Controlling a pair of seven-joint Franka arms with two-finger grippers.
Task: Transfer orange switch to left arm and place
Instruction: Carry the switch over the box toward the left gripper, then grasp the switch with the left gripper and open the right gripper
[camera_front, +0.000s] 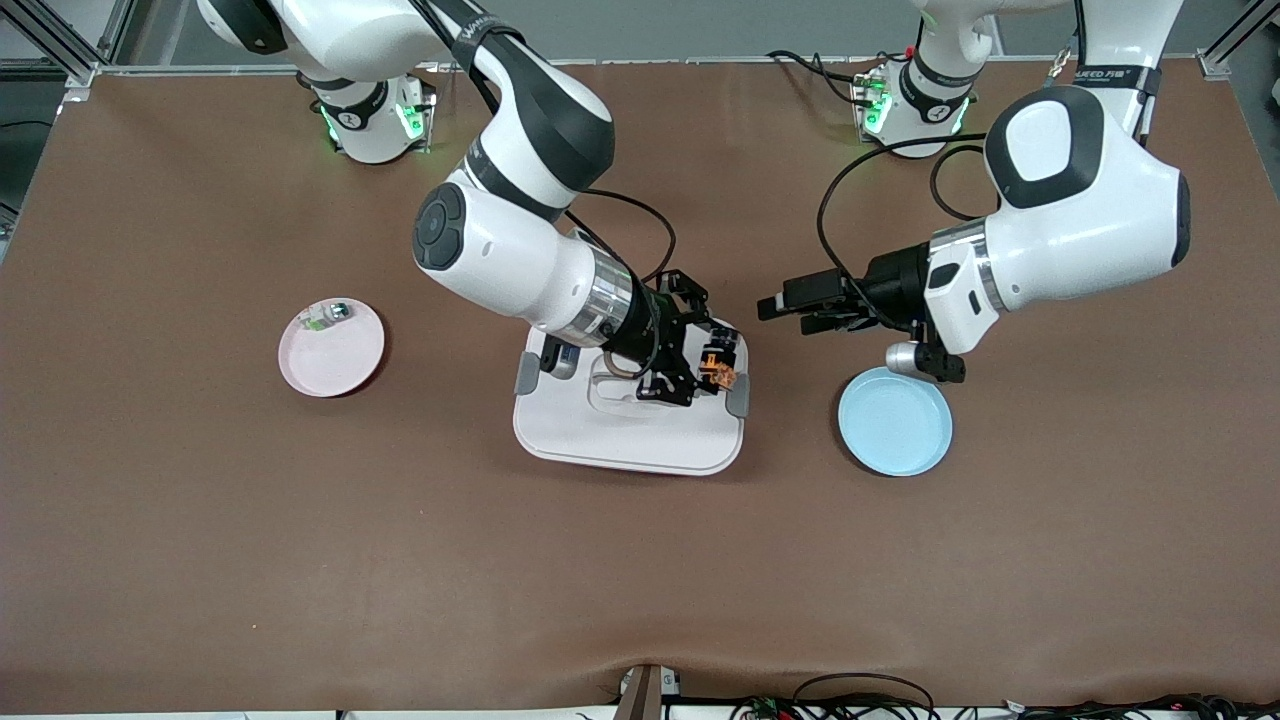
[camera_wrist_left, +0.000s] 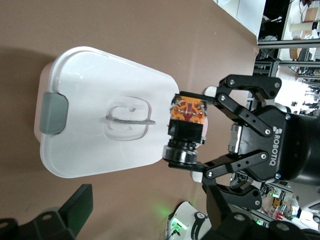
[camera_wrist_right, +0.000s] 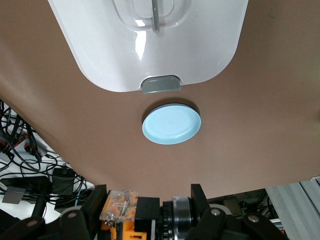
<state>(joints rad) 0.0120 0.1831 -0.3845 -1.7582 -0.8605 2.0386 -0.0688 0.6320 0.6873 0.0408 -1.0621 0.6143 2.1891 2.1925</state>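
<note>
Front view: the right gripper (camera_front: 700, 372) holds the small black switch with an orange face (camera_front: 716, 368) above the white rounded lidded box (camera_front: 620, 430).
The right gripper's fingers are clamped on the switch, over the box's end toward the left arm. The left gripper (camera_front: 785, 310) hangs with its fingers spread wide and empty, between the box and the round pale-blue plate (camera_front: 895, 425) on the brown bench (camera_front: 640, 560). A round pink plate (camera_front: 335, 355) sits toward the right arm's end.

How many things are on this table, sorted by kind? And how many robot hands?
Round plates: 2, a pink plate and a blue plate
White lidded box with grey latches: 1
Small orange and black switch: 1
Small pale part on the pink plate: 1
Grippers: 2, right gripper and left gripper
Total: 7
</note>
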